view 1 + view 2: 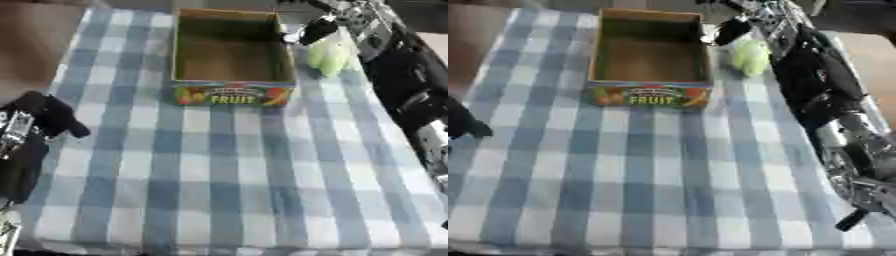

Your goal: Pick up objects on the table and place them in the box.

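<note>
A pale green object [330, 56], soft-edged and too blurred to identify, lies on the checked tablecloth [227, 170] near the table's far right corner, just beside the right wall of the box [231, 80]. The box is an open cardboard tray with "FRUIT" printed on its near face; it stands at the middle of the far edge, and its brown floor shows nothing inside.

The robot's right hand [317, 31] reaches in from the upper right, its dark fingers [733, 31] pointing left above the far end of the green object, close to the box's far right corner. Whether they touch the object, or are spread or closed, cannot be told from either view. The left hand [45, 116] hovers over the table's left edge with its fingers curled and nothing visibly in them.

The likely trouble is the tight gap between the object and the box wall. Fingers descending there could catch the cardboard rim and drag or tip the box. A hold taken only at the object's far end could let it swing and slip during the lift over the wall, dropping it outside.
</note>
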